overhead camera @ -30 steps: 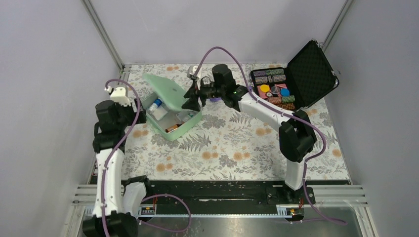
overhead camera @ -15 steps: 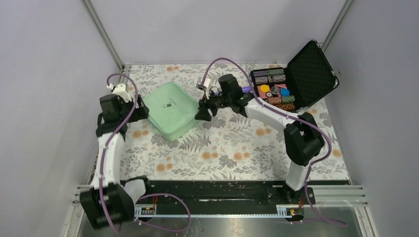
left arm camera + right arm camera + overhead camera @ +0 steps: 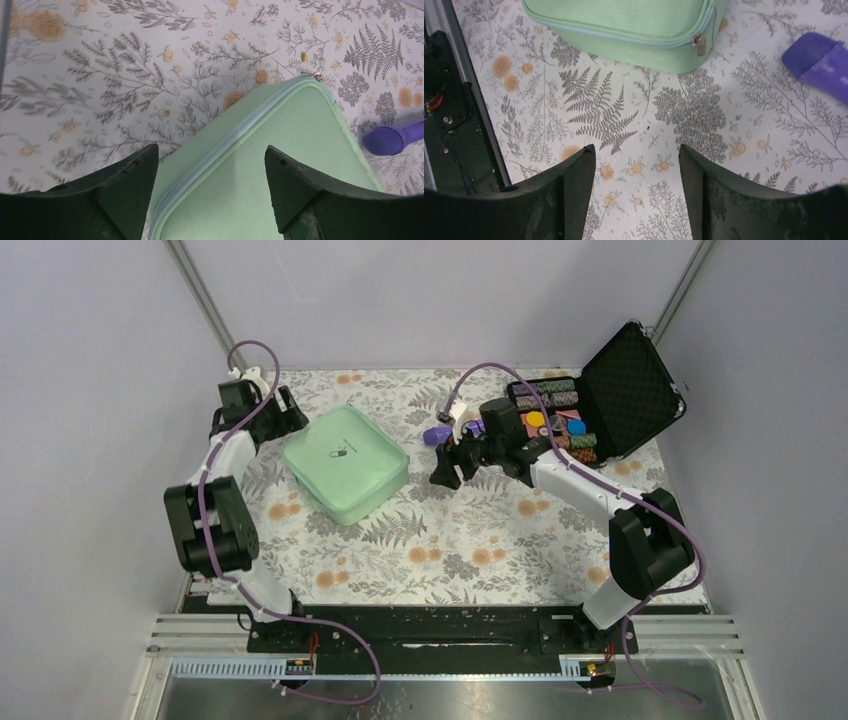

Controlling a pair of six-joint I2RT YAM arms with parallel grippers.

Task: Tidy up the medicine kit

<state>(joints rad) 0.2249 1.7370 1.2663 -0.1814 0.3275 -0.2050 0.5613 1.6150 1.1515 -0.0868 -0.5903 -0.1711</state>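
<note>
The mint-green medicine kit lies shut on the floral cloth, its small dark logo facing up. My left gripper hovers open at the kit's back-left corner. In the left wrist view the kit and its pale zip edge lie below and between the open fingers of the left gripper, which hold nothing. My right gripper stands open and empty to the right of the kit, over bare cloth. The right wrist view shows the kit's side wall with a metal zip pull, beyond the right gripper.
A purple object lies on the cloth between the kit and the right arm, also seen as a purple object. An open black foam-lined case of colourful pieces stands at the back right. The black base rail runs along the near edge.
The kit's lid has gone from raised to shut. My right gripper has drawn back to the right, away from the kit. My left arm has swung to the kit's back-left corner.
</note>
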